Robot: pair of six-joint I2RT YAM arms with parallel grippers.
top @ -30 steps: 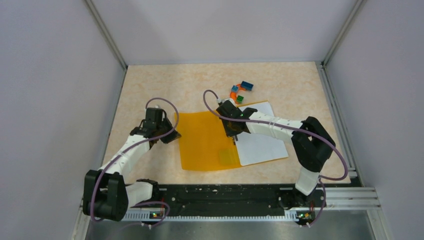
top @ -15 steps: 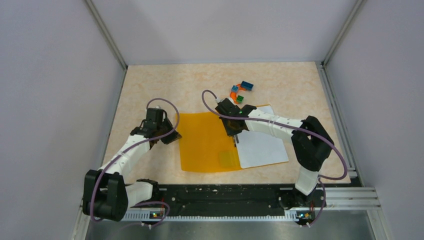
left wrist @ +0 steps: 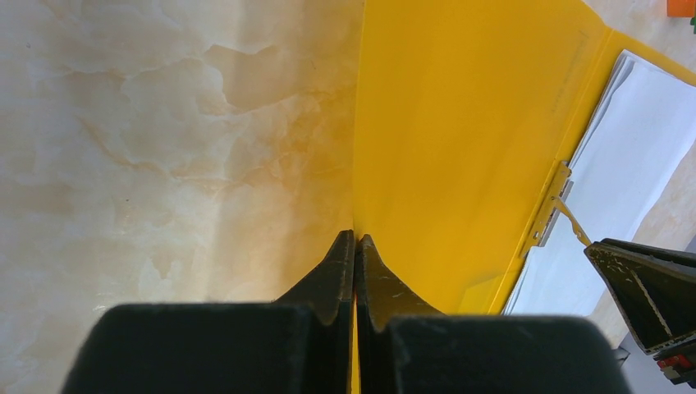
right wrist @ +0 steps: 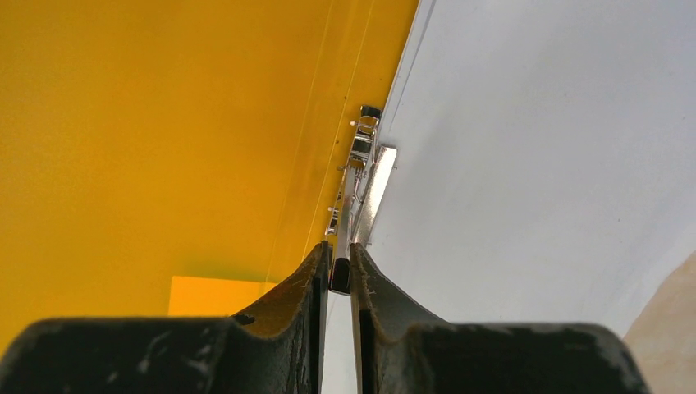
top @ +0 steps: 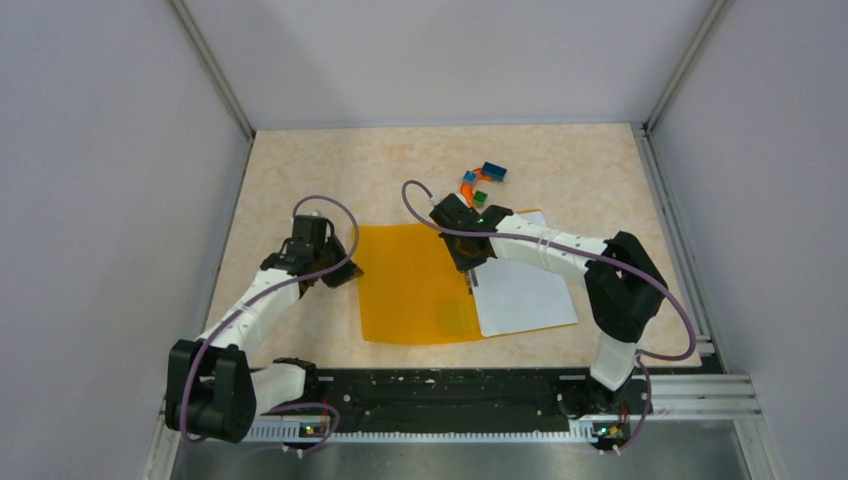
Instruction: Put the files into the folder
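Observation:
The orange folder lies open on the table. The white files rest on its right half. My left gripper is shut on the left edge of the folder's cover, and a sliver of orange shows between its jaws. Over the spine, my right gripper has its jaws only a narrow gap apart. The black tip of the metal clip fills that gap, and the clip's thin lever rises toward this gripper.
Several small coloured blocks and an orange curved piece lie just beyond the folder's far edge, near the spine. Grey walls enclose the table on three sides. A black and metal rail runs along the near edge.
My right gripper has shifted slightly away and to the left along the spine, and its jaws have widened a little. The left arm and the folder's cover have stayed where they were.

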